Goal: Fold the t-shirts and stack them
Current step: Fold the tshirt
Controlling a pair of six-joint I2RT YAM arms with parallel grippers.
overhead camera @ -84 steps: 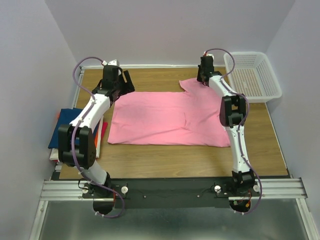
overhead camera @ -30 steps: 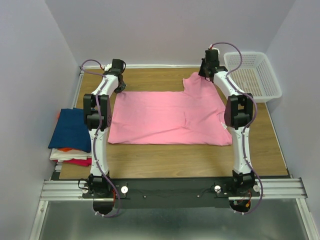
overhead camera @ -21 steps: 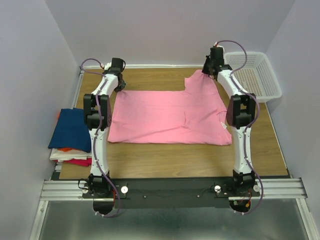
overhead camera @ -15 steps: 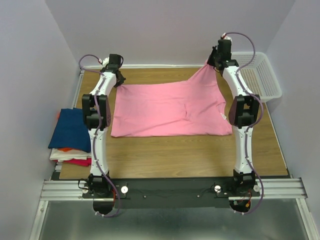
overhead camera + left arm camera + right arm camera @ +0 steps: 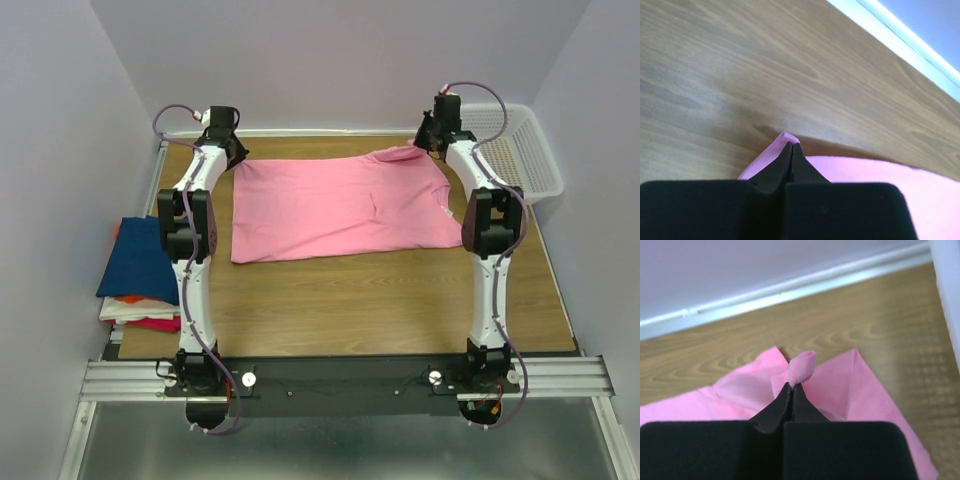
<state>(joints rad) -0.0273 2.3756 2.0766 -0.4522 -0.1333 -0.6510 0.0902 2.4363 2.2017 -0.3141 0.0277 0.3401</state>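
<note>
The left claw [image 5: 791,146] and the right claw [image 5: 792,386] each squeeze tight on a corner of the pink t-shirt [image 5: 340,205], which lies between them and nearer the arm bases. I think both should move together so it does not bunch up.

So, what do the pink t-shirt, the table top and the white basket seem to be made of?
Pink t-shirt: soft matte cloth, perhaps cotton; it wrinkles and curls into a limp fold.
Table top: wood or wood-look laminate, smooth with a slight sheen, with visible grain lines.
White basket: probably rigid plastic, with regular moulded mesh walls.
</note>
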